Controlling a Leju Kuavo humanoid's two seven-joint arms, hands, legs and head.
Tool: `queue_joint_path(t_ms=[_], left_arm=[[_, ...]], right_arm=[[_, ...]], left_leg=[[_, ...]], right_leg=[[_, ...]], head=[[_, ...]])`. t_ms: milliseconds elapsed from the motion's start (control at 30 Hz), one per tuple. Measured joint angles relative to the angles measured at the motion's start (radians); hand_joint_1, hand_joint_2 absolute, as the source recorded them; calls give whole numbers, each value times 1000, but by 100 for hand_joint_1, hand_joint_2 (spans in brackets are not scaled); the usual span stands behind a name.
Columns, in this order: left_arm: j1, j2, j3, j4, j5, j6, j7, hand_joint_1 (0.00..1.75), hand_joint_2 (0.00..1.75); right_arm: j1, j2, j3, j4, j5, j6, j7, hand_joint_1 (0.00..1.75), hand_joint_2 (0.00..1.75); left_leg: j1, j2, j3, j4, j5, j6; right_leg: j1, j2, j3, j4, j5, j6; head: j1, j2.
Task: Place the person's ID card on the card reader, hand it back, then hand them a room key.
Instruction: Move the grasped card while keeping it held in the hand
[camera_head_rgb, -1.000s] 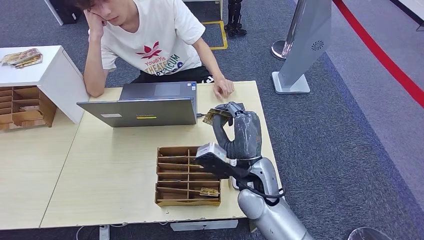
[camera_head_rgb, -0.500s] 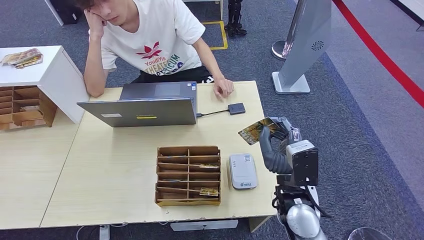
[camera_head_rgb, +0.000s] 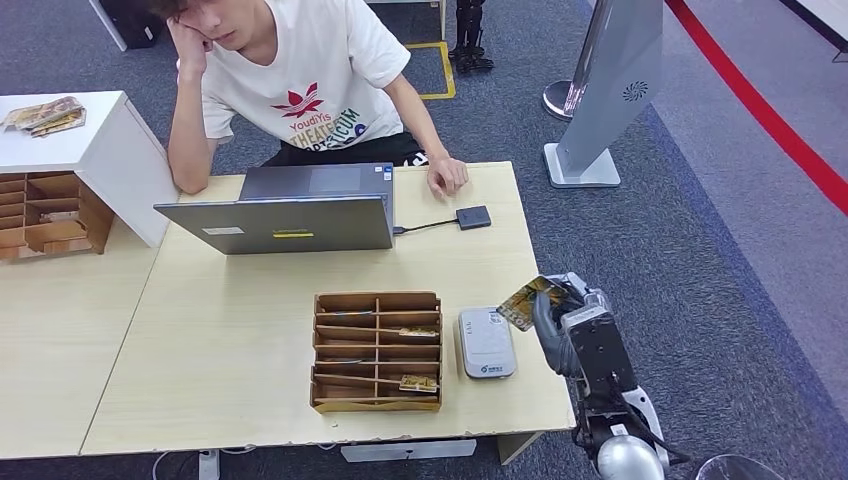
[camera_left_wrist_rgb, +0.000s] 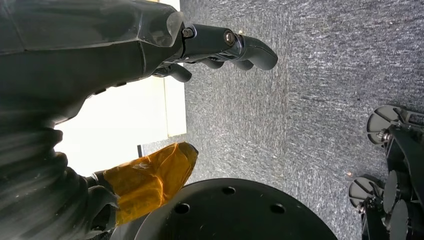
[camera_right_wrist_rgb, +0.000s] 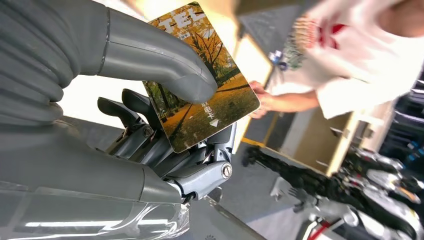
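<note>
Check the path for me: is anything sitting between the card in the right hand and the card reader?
Nothing visible blocks it. The right hand pinches the card just off the table's right edge, and the card reader lies beside it with its top bare. The wooden organizer sits on the reader's far side, out of the path.

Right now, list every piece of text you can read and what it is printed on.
"TEL", cut off at the edge: card pinched in the right hand.
"YoudiYis": person's white T-shirt.
Small print on the card and the T-shirt's lower line: only partly readable. The laptop sticker and the card reader: unreadable.
</note>
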Motion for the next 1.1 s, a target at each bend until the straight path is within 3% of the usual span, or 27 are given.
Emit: queue_joint_path(t_ms=[500,1100], left_arm=[[-2,0,0,0,-1,-2,-1,0,175],[-7,1,0,0,-3,-3,2,0,175]], right_arm=[[-74,-4,27,193,60,87,66,175,175],[-194,48,111,431,79,135,85,175,175]], left_leg=[[0,0,0,0,0,0],[0,0,0,0,1,0]], right_leg=[[0,0,0,0,0,0],[0,0,0,0,0,0]], head=[[0,0],[0,0]])
